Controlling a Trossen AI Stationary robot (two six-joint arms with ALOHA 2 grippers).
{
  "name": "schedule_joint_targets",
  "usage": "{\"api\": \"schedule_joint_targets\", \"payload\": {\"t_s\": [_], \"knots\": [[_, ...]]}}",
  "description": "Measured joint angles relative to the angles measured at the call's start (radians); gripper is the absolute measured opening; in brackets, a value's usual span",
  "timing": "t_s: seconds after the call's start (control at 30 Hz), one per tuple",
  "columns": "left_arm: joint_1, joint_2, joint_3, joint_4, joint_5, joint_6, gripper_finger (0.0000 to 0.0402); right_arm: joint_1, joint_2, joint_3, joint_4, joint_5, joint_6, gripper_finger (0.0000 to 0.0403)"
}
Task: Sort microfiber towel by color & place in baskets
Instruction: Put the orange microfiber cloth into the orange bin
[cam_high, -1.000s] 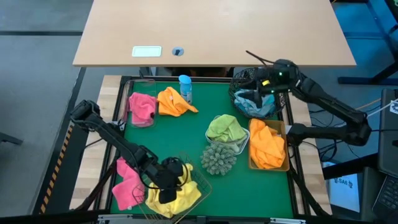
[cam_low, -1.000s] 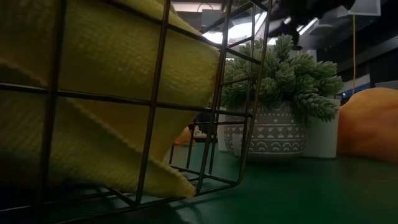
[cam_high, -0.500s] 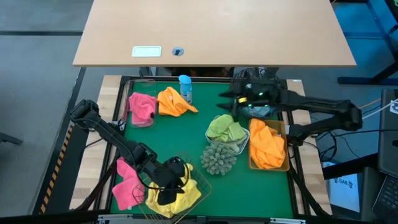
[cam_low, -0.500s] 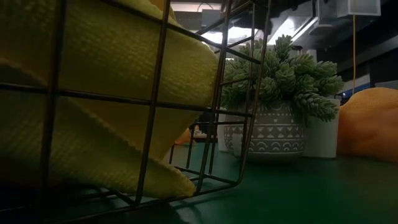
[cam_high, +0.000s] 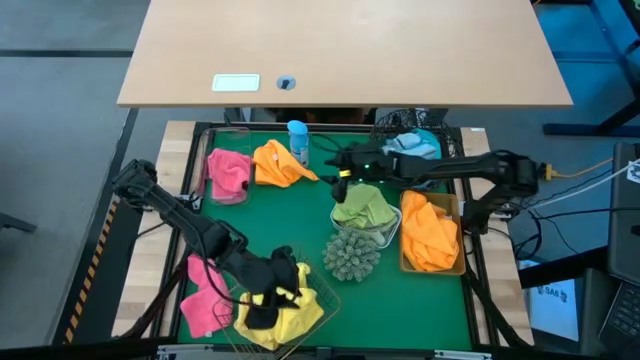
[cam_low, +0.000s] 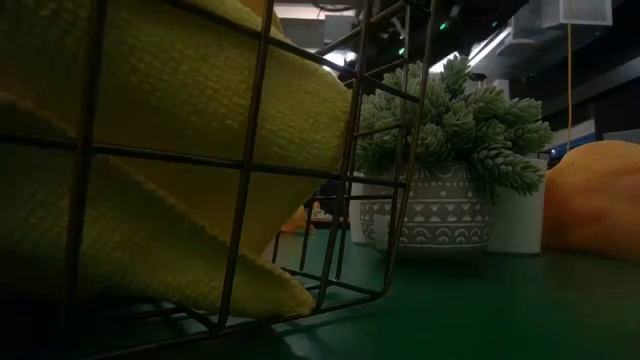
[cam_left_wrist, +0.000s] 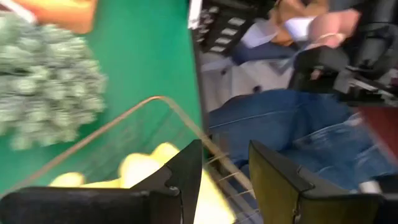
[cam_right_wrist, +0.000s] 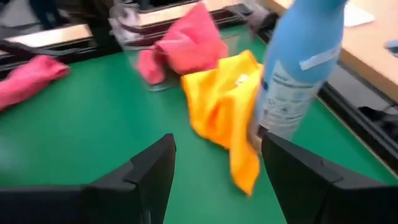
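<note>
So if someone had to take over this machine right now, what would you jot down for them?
Left gripper: open, empty, over the gold wire basket holding the yellow towel.
Right gripper: open, empty, stretched toward the loose orange towel beside the blue spray bottle.
Done: yellow in the gold basket, green towel in the white tray, orange towel in the tan tray, blue towel in the black mesh basket, pink towel in the clear bin.
Left: the loose orange towel, and the pink towel beside the gold basket.
</note>
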Motion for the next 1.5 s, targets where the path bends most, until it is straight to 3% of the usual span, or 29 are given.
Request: {"api": "schedule_joint_targets", "payload": {"t_s": [0.2, 0.37, 0.53, 0.7, 0.87, 1.0, 1.5], "knots": [[0.086, -0.047, 0.046, -0.203, -0.011, 0.104, 0.0124, 0.0, 0.105, 0.0, 0.095, 0.061, -0.032, 0.0239], [0.185, -0.148, 0.047, -0.341, -0.089, 0.19, 0.0124, 0.0, 0.175, 0.0, 0.162, 0.065, -0.034, 0.0239], [0.277, -0.235, 0.047, -0.403, -0.168, 0.264, 0.0124, 0.0, 0.232, 0.0, 0.208, 0.078, -0.049, 0.0239], [0.376, -0.257, 0.047, -0.416, -0.174, 0.334, 0.0124, 0.0, 0.298, 0.001, 0.269, 0.081, -0.055, 0.0239], [0.481, -0.257, 0.039, -0.48, -0.134, 0.378, 0.0124, -0.002, 0.343, 0.001, 0.31, 0.163, -0.056, 0.0239], [0.568, -0.262, -0.008, -0.496, -0.088, 0.379, 0.0124, -0.019, 0.365, 0.002, 0.315, 0.168, -0.055, 0.0239], [0.719, -0.267, -0.1, -0.465, 0.003, 0.475, 0.0124, -0.055, 0.474, 0.002, 0.413, 0.04, -0.055, 0.0238]]}}
